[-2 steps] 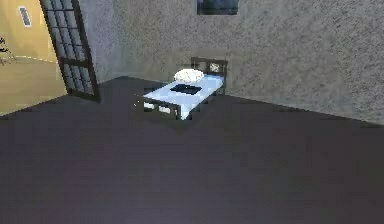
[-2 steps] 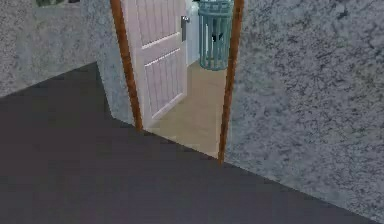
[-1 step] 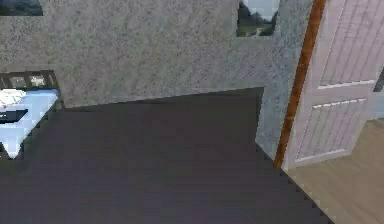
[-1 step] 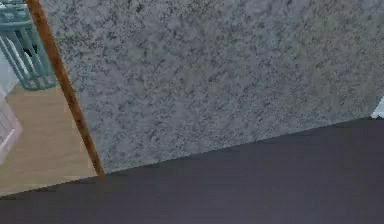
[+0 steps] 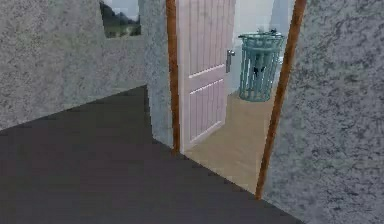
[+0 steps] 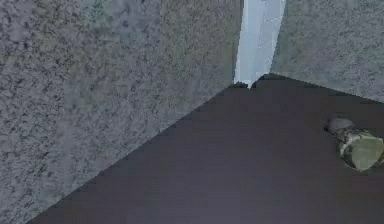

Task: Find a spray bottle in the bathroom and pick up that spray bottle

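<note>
Teal wire bin (image 5: 260,66) beyond white door (image 5: 205,70)

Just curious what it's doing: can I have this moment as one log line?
standing on: dark floor | ahead: open white door, teal wire bin beyond | side: grey-green lump on floor | stage: searching

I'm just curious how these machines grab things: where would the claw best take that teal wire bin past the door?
Probably by the top rim of the teal wire bin, coming from above: it stands upright, its rim looks thin and its body wide.
</note>
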Tool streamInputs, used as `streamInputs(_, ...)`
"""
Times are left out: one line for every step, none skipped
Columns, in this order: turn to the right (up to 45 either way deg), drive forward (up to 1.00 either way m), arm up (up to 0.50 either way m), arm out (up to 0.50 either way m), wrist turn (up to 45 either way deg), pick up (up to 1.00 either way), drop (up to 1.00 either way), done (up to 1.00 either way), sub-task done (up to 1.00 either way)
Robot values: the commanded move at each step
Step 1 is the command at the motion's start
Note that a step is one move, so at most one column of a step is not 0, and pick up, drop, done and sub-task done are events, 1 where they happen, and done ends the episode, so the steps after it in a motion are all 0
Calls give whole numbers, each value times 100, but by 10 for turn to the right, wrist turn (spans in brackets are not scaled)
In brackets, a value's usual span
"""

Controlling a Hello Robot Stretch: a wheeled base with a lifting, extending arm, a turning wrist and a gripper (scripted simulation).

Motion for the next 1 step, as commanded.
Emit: streamInputs(0,100,0,0,0,0,0,0,0)
